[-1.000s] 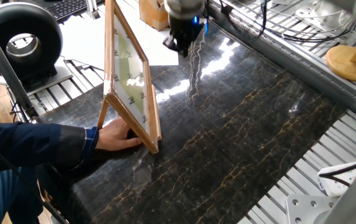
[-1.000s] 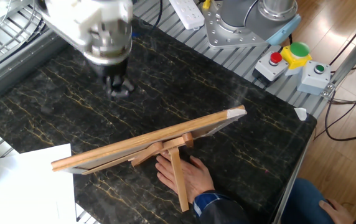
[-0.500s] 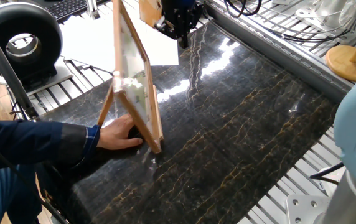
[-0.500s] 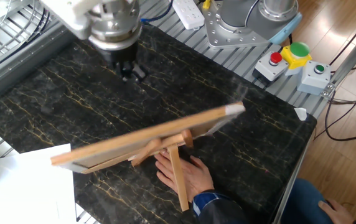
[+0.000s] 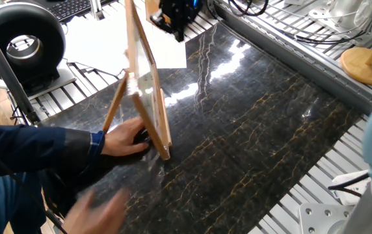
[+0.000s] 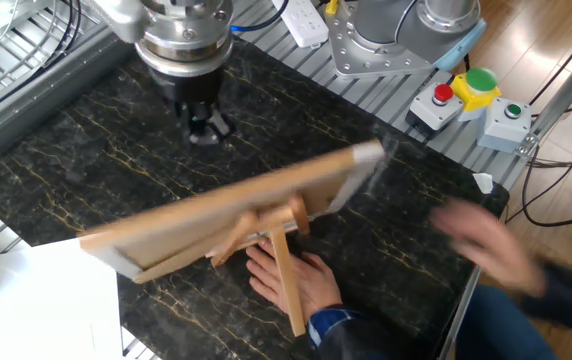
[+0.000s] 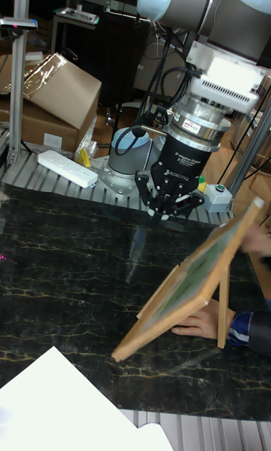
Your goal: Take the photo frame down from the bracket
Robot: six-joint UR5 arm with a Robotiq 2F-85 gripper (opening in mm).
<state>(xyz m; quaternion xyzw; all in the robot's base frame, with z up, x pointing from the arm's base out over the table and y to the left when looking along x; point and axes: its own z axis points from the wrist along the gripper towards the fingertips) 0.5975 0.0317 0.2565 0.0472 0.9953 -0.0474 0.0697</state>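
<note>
The photo frame [image 5: 144, 83] is a large light-wood rectangle that leans tilted on the bracket [image 5: 113, 109], a small wooden easel behind it. A person's hand [image 5: 125, 139] rests at the bracket's foot. From above, the frame's back [image 6: 228, 214] and the bracket's rear leg [image 6: 286, 278] show. My gripper [image 7: 174, 208] hangs above the dark table beyond the frame's [image 7: 197, 272] front face, apart from it, fingers closed with nothing between them. It also shows in the other views, gripper [image 6: 206, 126] and gripper [image 5: 172, 18].
White paper sheets [image 5: 101, 39] lie at the table's far corner. A round wooden base with a post [image 5: 367, 64] stands on the slatted rail. A second, blurred hand [image 6: 488, 244] moves near the table edge. A button box [image 6: 474, 98] and power strip [image 7: 68, 168] sit off the marble.
The gripper has shifted toward the far edge near the frame's top. The frame has rocked slightly on the bracket. A second hand has swung into view, blurred.
</note>
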